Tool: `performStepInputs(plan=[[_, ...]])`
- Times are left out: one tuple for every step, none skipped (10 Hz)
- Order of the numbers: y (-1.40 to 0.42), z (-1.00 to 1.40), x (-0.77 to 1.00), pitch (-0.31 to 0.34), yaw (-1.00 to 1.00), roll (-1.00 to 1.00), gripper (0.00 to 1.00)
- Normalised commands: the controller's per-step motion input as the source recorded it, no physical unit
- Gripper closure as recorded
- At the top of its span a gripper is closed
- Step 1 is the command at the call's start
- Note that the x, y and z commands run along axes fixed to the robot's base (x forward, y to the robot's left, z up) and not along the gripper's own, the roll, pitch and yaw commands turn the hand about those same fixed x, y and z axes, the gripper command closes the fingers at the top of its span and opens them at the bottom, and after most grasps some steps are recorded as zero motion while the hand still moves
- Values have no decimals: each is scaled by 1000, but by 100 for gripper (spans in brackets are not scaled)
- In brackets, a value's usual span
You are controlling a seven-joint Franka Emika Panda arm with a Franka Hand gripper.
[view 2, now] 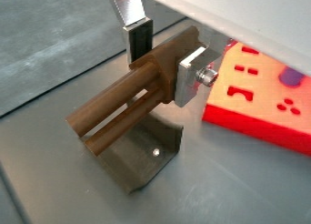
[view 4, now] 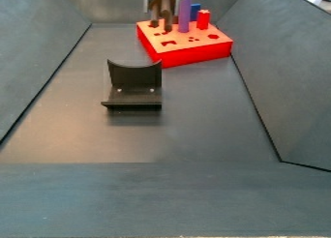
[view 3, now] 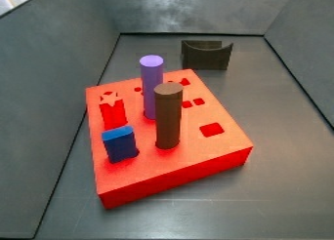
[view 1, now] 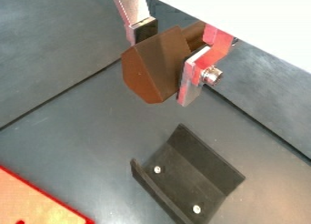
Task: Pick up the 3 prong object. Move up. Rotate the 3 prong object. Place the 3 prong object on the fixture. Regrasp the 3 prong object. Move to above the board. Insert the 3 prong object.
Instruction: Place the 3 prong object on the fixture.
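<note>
My gripper (view 1: 168,56) is shut on the 3 prong object (view 1: 152,73), a dark brown piece, and holds it in the air above the fixture (view 1: 188,178). In a wrist view its long prongs (view 2: 115,114) point away from the gripper (view 2: 165,62), over the fixture (view 2: 140,157). In a side view the gripper (view 4: 161,0) hangs high at the frame's top edge with the piece, above the fixture (view 4: 132,85). The red board (view 4: 185,41) lies beyond it. The board also shows in both wrist views (view 2: 261,105) (view 1: 31,205). In a side view (view 3: 170,137) the gripper is out of view.
On the board stand a purple cylinder (view 3: 151,86), a tall dark-brown cylinder (view 3: 167,115), a blue block (view 3: 119,143) and a red piece (view 3: 112,111). The fixture (view 3: 206,53) sits behind the board. Grey sloped walls enclose the floor (view 4: 155,174).
</note>
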Motion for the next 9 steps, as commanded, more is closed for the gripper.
performStepInputs(plan=[[-210, -244, 923, 67, -19, -1000, 100], [-69, -147, 832, 70, -39, -1000, 100], [-43, -95, 774, 77, -41, -1000, 100], [-3, -34, 654, 99, -48, -1000, 100], [23, -18, 576, 109, -56, -1000, 100], [38, -11, 471, 119, -69, -1000, 100], [43, -14, 395, 125, -82, -1000, 100], [43, -16, 295, 133, -101, -1000, 100], [46, -14, 247, 137, -114, -1000, 100]])
